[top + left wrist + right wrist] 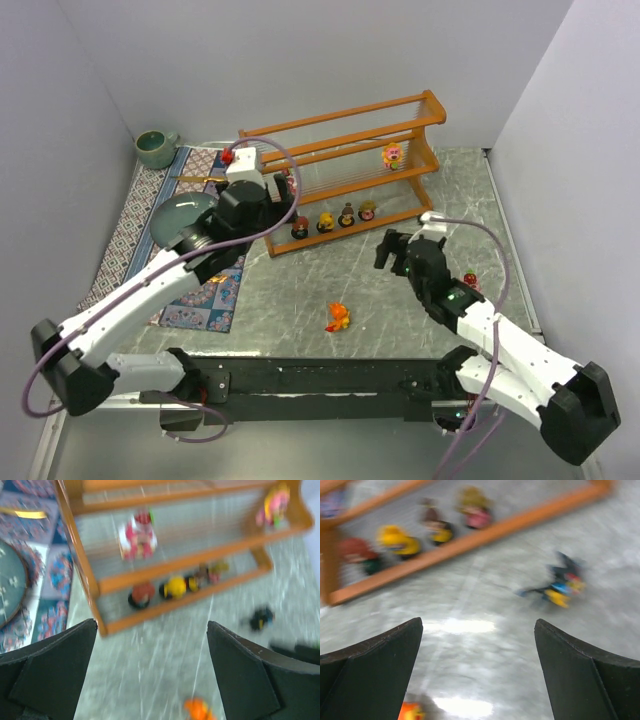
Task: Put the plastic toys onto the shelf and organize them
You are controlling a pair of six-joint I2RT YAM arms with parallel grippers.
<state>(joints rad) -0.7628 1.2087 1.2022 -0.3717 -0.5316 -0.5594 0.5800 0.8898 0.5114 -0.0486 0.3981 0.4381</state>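
The orange-brown shelf stands at the back of the table. Several small toys sit in a row on its bottom tier, and a pink toy sits on the middle tier. Another pink-red toy sits on the middle tier near the left end. An orange toy lies on the table in front. A black toy lies on the table near the shelf's right part. My left gripper is open and empty, high over the shelf's left end. My right gripper is open and empty above the table.
A patterned cloth mat lies at the left with a dark plate on it and a green cup at its far end. A small red toy lies beside my right arm. White walls close in the table.
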